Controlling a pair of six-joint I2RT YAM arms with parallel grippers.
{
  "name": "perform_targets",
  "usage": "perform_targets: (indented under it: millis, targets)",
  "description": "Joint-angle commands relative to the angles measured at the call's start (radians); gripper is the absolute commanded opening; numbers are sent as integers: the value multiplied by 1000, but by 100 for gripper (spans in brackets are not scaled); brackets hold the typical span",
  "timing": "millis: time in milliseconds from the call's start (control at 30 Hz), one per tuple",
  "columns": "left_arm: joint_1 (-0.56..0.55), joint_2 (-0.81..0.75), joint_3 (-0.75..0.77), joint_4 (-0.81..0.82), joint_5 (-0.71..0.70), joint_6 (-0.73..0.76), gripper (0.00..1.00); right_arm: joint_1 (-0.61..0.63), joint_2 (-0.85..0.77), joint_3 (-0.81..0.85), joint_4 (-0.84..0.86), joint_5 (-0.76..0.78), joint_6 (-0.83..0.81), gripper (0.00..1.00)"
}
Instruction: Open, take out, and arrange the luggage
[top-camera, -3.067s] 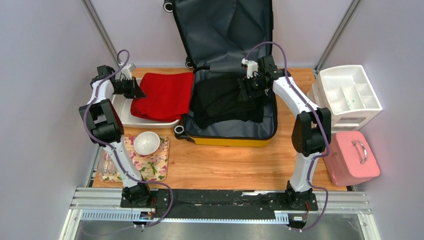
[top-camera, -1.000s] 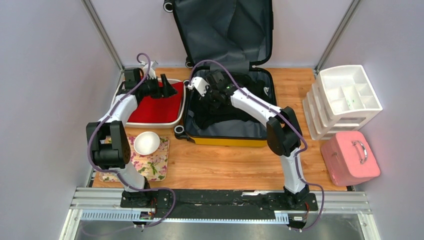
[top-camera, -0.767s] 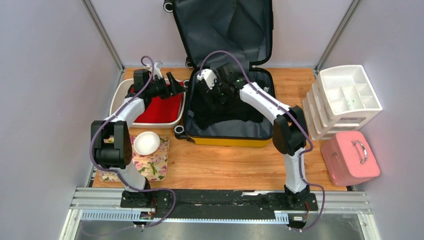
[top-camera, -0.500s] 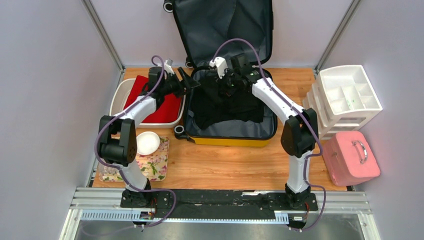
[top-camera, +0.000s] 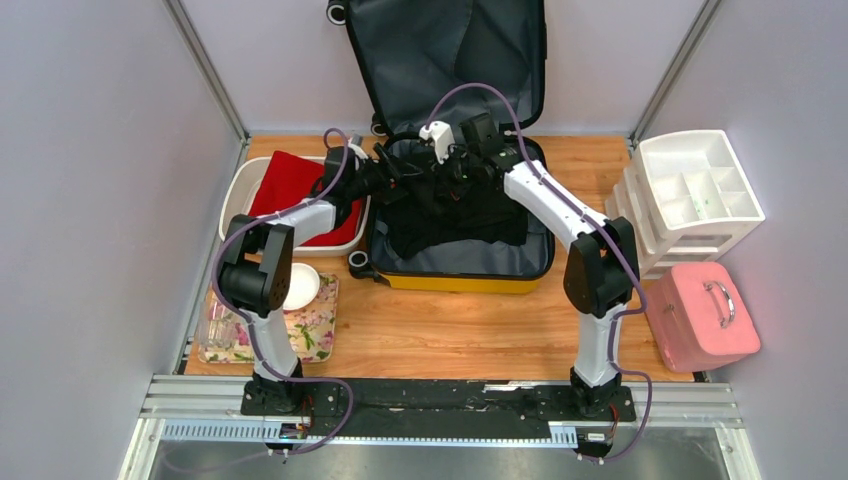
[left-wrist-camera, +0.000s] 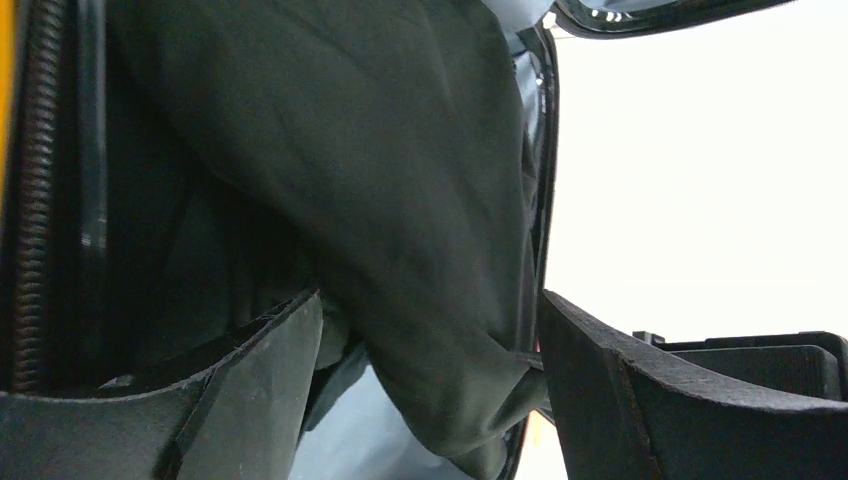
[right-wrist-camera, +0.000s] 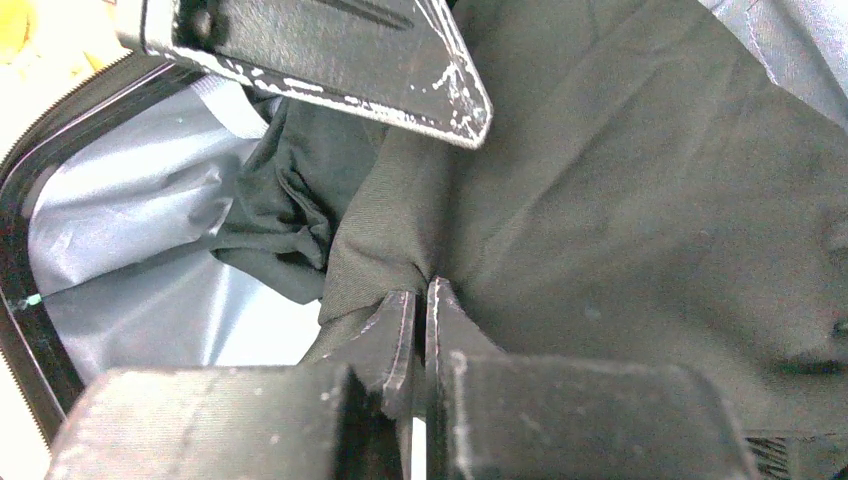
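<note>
The yellow luggage (top-camera: 462, 284) lies open at the back of the table (top-camera: 450, 330), between the two arms. Its lid (top-camera: 440, 60) stands up behind it. A black cloth (top-camera: 470, 215) is still inside.

The right gripper (right-wrist-camera: 420, 292) has just snapped shut. A second ago its fingers were a bit apart. Now they pinch a fold of the black cloth near the back left corner of the luggage.

The left gripper (top-camera: 385, 175) has come over from the white tray (top-camera: 235, 195), where the red cloth (top-camera: 290, 190) now lies. Its fingers are wide open at the left edge of the luggage, with black cloth between them, and they hold nothing yet.

I think the red cloth is done and the black cloth is next to come out.
</note>
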Motion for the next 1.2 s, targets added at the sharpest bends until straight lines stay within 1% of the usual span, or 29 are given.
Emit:
perform_targets:
  millis: [0,100,200,233,300,500,567,600,633,667,700,733,767,800,833,867,900,933,967,1000,1033,1067,1100,1133,1167]
  targets:
    - [-22,24,-23,159,25,-104,86,2,-91,-4,27,-49,24,0]
    - [-37,39,-11,165,37,-116,84,2,-100,-10,28,-74,38,0]
    - [-45,51,-7,166,35,-129,79,2,-109,-13,28,-86,54,0]
    - [-51,55,-6,163,35,-130,75,2,-112,-15,30,-87,54,0]
    - [-56,61,-4,151,25,-136,73,2,-119,-19,30,-88,52,0]
    - [-80,78,12,148,23,-136,72,2,-135,-52,22,-98,38,0]
    - [-89,82,28,156,23,-123,67,2,-143,-61,11,-123,35,0]
    - [-91,87,35,156,28,-106,61,1,-146,-65,2,-135,25,0]
    - [-93,85,66,139,35,-80,47,2,-152,-67,-19,-147,17,0]
    - [-94,82,86,63,51,-11,39,2,-155,-64,-34,-167,8,1]
    - [-87,62,101,21,61,26,29,1,-158,-61,-50,-173,5,5]
    - [-83,50,133,-29,69,66,7,-1,-163,-47,-76,-178,2,14]
    - [-77,38,149,-151,81,151,0,-4,-172,-43,-88,-193,-2,19]
    - [-62,16,160,-201,89,187,0,-9,-180,-36,-107,-201,0,24]
    - [-51,4,169,-244,100,221,0,-21,-185,-23,-119,-209,0,40]
    - [-41,-14,177,-334,120,288,0,-25,-195,-13,-128,-224,-2,48]
    - [-12,-19,189,-405,127,327,0,-33,-198,-7,-143,-229,0,53]
    - [1,-24,224,-526,135,368,0,-47,-203,3,-145,-226,14,62]
    - [16,-34,239,-575,152,452,0,-56,-212,8,-142,-216,26,66]
    - [28,-42,252,-619,163,494,0,-64,-218,10,-142,-215,35,69]
    - [56,-51,273,-716,166,572,0,-79,-223,13,-137,-210,44,73]
    - [67,-62,292,-770,176,619,0,-87,-226,13,-133,-194,63,73]
    - [73,-67,342,-833,176,673,0,-94,-229,11,-128,-189,66,74]
    - [85,-68,368,-960,173,792,0,-110,-229,11,-130,-187,66,74]
    - [90,-79,390,-1014,157,852,0,-114,-231,7,-128,-178,67,74]
